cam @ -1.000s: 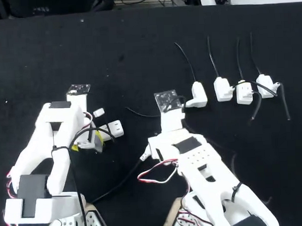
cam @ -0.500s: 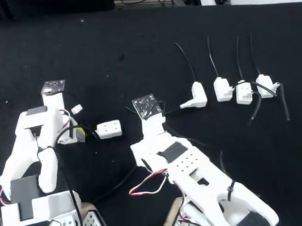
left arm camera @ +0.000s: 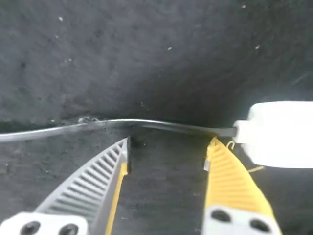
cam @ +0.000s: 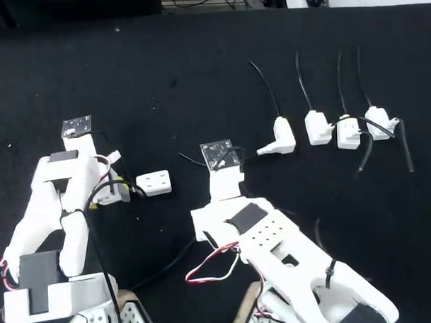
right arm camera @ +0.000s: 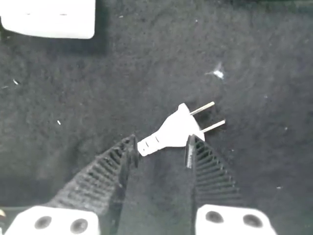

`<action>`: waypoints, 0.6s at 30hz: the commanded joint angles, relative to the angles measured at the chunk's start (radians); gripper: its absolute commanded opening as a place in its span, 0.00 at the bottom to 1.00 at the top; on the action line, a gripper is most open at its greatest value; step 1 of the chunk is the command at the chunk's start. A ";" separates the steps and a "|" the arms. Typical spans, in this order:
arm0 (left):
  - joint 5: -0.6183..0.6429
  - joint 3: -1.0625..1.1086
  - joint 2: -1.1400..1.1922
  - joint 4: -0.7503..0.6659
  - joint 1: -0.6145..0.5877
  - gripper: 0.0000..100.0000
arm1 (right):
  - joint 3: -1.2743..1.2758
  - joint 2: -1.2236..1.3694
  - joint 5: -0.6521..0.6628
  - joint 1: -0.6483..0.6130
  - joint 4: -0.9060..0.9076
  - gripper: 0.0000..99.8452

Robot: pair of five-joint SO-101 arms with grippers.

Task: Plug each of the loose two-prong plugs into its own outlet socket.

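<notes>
The two white arms (cam: 69, 230) are seated at the near edge of the bench (cam: 198, 77), which is covered in black cloth, the left one by the near left corner. The left tool (left arm camera: 168, 147) is held low over the cloth, left of the bench's middle, with its jaws spread wide and nothing between them. A thin black cable (left arm camera: 73, 126) is seen lying across just beyond its fingertips. It runs to a white socket (cam: 154, 183), which is laid flat just beside the tool, on the side toward the bench's middle.

A little farther in, near the bench's middle, the right tool (right arm camera: 161, 142) is pointed down at a loose white plug (right arm camera: 171, 131). Its jaws are parted and set to either side of the plug's cable end; whether the fingertips touch the plug cannot be told. The plug is laid flat on the cloth, apart from the socket, with its two prongs (right arm camera: 208, 117) directed away from the tool.

Farther back, toward the right edge, four white blocks (cam: 318, 127) are set in a row, each with a thin black lead (cam: 302, 80) running toward the far edge.
</notes>
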 commanded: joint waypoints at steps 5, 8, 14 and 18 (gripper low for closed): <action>0.075 0.054 -0.035 -0.075 0.012 0.26 | -0.031 -0.015 -0.015 0.046 0.006 0.16; 0.077 0.061 -0.035 -0.083 0.012 0.26 | -0.027 -0.015 -0.015 0.087 0.015 0.16; 0.077 0.064 -0.035 -0.083 0.012 0.26 | -0.036 -0.015 -0.009 0.158 0.078 0.16; 0.077 0.064 -0.035 -0.083 0.010 0.26 | -0.031 -0.015 -0.017 0.158 0.055 0.16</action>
